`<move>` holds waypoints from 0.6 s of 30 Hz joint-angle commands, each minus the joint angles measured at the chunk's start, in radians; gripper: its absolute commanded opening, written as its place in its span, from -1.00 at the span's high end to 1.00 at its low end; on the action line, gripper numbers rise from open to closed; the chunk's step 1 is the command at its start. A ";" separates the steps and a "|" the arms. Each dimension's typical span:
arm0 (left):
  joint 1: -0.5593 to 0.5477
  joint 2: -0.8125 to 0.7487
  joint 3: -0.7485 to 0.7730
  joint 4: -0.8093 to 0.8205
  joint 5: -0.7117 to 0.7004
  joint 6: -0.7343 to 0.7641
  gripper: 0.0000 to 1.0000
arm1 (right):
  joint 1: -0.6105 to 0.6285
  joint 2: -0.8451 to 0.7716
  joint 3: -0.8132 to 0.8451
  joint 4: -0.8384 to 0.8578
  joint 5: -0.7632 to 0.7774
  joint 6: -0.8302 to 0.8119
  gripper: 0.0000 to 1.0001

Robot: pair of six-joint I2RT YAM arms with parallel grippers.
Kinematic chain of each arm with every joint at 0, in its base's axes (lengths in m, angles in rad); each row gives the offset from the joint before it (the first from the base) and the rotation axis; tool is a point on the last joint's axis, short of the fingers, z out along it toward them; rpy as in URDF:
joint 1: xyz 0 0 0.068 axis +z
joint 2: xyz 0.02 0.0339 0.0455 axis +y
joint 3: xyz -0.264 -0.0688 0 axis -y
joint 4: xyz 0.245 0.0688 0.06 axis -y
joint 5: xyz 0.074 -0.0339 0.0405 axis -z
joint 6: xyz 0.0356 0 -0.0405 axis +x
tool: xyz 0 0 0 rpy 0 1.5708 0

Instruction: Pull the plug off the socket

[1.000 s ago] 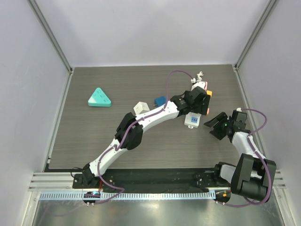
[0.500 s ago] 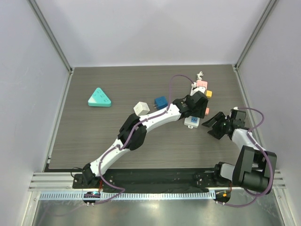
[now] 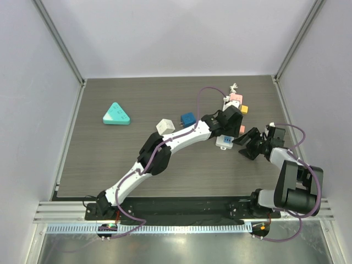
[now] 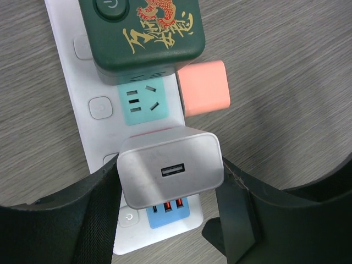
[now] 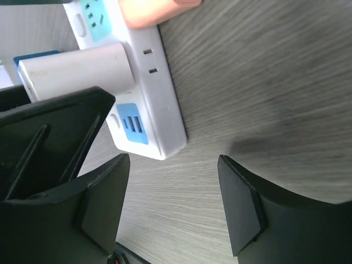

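A white power strip (image 4: pixel 102 137) lies on the dark table; it also shows in the top view (image 3: pixel 224 142) and the right wrist view (image 5: pixel 165 110). A white USB charger plug (image 4: pixel 170 168) sits in it near the blue USB end. My left gripper (image 4: pixel 170 192) is shut on this plug, one finger on each side; it is over the strip in the top view (image 3: pixel 226 123). My right gripper (image 5: pixel 173 206) is open and empty, low over the table just off the strip's USB end, to its right in the top view (image 3: pixel 247 144).
A dark green adapter (image 4: pixel 143 33) and a coral plug (image 4: pixel 203 88) also sit on the strip. A teal triangle (image 3: pixel 116 114), a white cube (image 3: pixel 164 126) and a blue cube (image 3: pixel 188 119) lie to the left. The enclosure walls stand close on the right.
My right gripper has moved left toward the strip's end. My left gripper has settled a little nearer over the white plug.
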 commanded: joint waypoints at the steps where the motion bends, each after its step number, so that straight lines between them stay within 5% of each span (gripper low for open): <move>1: 0.029 -0.055 0.004 0.030 0.052 -0.048 0.81 | 0.013 0.019 0.006 0.115 -0.039 0.050 -0.42; 3: 0.037 -0.075 -0.019 0.038 0.081 -0.063 1.00 | 0.022 0.032 0.002 0.143 -0.044 0.059 -0.42; 18: 0.034 -0.180 -0.071 0.038 0.102 -0.025 1.00 | 0.067 0.061 0.002 0.150 0.068 0.064 -0.29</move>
